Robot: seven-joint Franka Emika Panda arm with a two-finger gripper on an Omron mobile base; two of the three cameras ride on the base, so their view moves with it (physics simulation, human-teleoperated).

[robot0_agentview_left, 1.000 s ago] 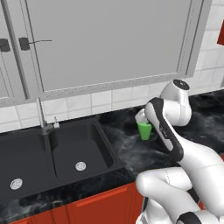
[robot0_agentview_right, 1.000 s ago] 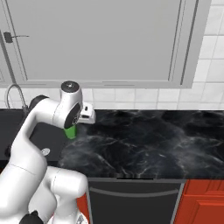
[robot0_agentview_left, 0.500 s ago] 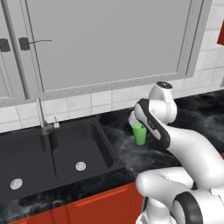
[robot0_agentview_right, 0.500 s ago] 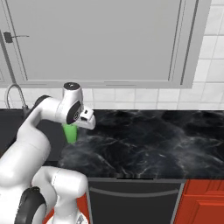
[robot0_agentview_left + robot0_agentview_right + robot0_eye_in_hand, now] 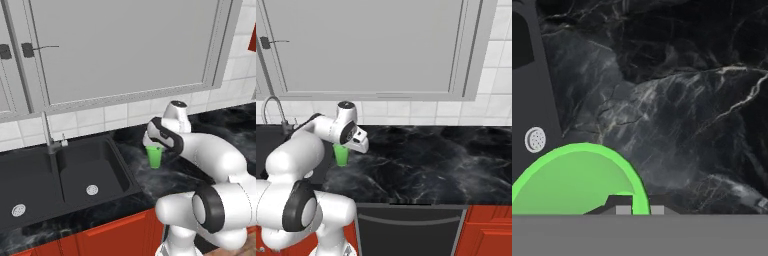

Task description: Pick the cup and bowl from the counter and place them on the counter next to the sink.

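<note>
Hand (image 5: 636, 206) stays pinched shut on the rim of the cup (image 5: 154, 156), which has travelled left along the worktop (image 5: 426, 160) over the last second and now hangs low just beside the sink (image 5: 75, 172), so its set-down looks close. Both the cup and the sink basin are empty.
</note>
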